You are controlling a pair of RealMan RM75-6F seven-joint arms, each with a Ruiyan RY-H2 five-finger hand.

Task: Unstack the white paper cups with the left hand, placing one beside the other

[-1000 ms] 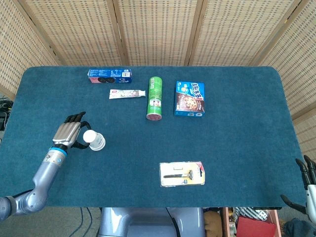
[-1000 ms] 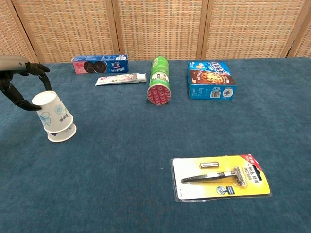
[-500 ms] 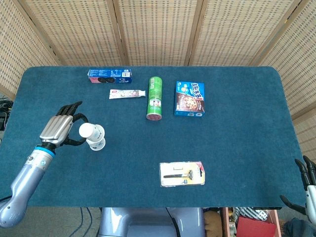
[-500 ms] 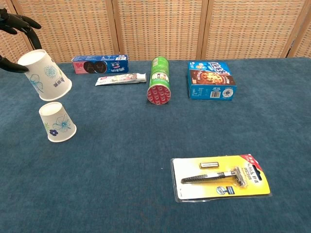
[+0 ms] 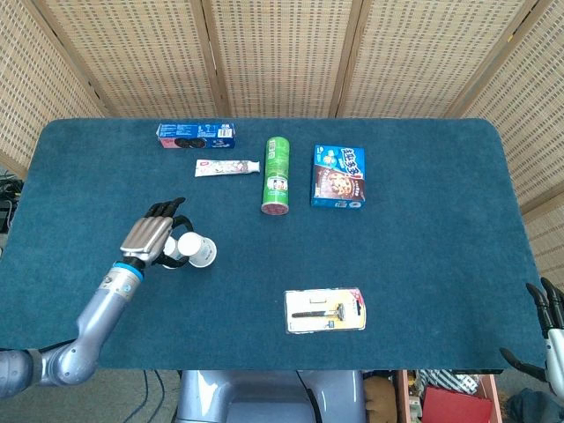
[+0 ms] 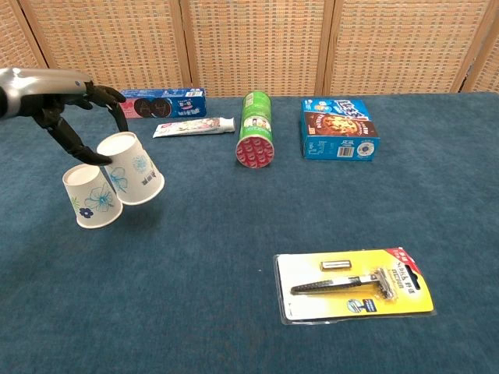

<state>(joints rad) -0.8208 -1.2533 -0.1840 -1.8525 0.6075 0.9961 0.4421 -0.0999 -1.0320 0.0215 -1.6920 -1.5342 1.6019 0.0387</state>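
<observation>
Two white paper cups with blue flower prints show in the chest view. One cup (image 6: pixel 92 196) stands upside down on the blue table (image 6: pixel 234 327). My left hand (image 6: pixel 74 113) holds the second cup (image 6: pixel 132 168) by its upper end, tilted, just to the right of the standing one and close against it. In the head view the held cup (image 5: pixel 196 249) sticks out to the right of my left hand (image 5: pixel 154 236), which hides most of the other cup. My right hand (image 5: pixel 551 328) hangs off the table's near right corner, fingers spread, holding nothing.
Along the far side lie a blue cookie sleeve (image 5: pixel 196 135), a toothpaste tube (image 5: pixel 227 166), a green can on its side (image 5: pixel 278 176) and a blue cookie box (image 5: pixel 338 176). A razor in a yellow blister pack (image 5: pixel 325 310) lies near the front edge.
My left hand lifted the top cup off the stack, raised it high, then brought it down and rightward to beside the standing cup. The right hand stayed still.
</observation>
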